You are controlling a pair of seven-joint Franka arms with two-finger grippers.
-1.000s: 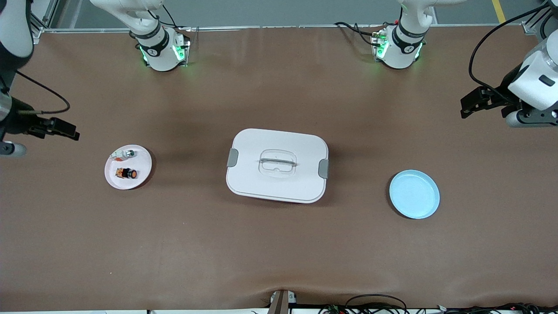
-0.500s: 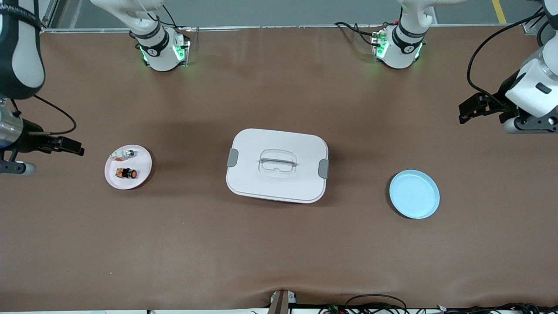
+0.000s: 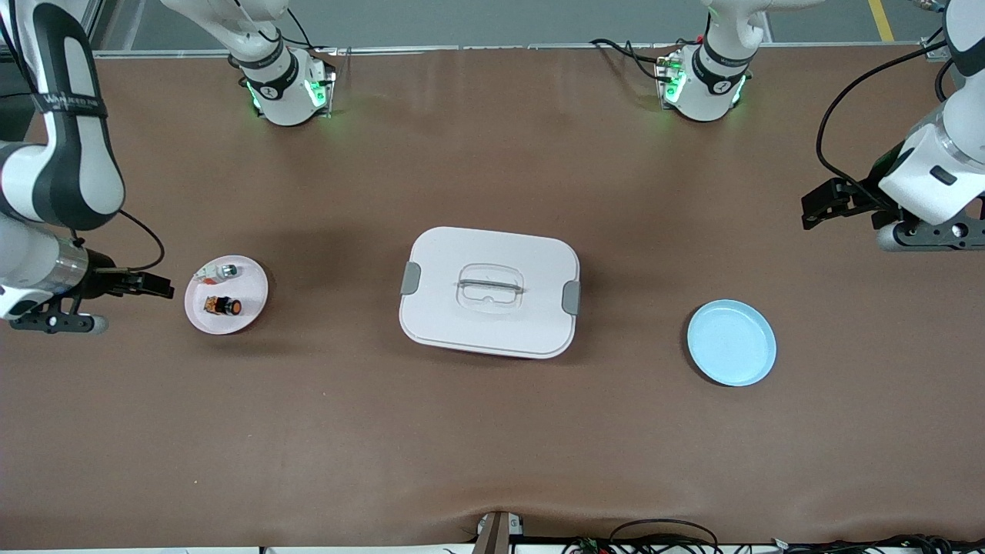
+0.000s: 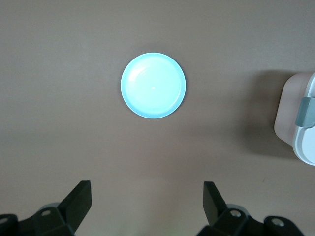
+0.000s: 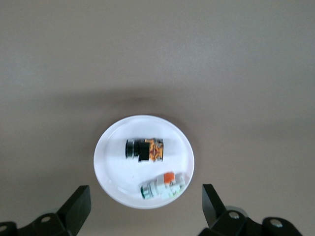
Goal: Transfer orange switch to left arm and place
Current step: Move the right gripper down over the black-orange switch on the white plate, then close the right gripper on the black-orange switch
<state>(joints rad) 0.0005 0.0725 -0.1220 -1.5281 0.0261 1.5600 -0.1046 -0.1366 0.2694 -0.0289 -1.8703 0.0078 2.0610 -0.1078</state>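
Observation:
The orange switch (image 3: pixel 224 306) lies on its side on a small pink plate (image 3: pixel 251 289) toward the right arm's end of the table. In the right wrist view the switch (image 5: pixel 144 150) lies mid-plate (image 5: pixel 112 167). My right gripper (image 3: pixel 163 287) is open and empty, over the table just beside the plate; the right wrist view shows the gripper (image 5: pixel 145 196) well above the plate. The white box (image 3: pixel 489 291) stands closed mid-table. My left gripper (image 3: pixel 814 208) is open and empty, high over the left arm's end of the table, and also shows in the left wrist view (image 4: pixel 146 192).
A small silver-and-white part (image 3: pixel 220 271) with a red bit shares the pink plate, and shows in the right wrist view (image 5: pixel 164 186). An empty blue plate (image 3: pixel 731 342) lies toward the left arm's end, seen in the left wrist view (image 4: pixel 153 85) with the box's corner (image 4: pixel 297 123).
My right arm has swung in toward the pink plate, bringing its gripper close beside it. My left gripper has shifted slightly toward the middle of the table.

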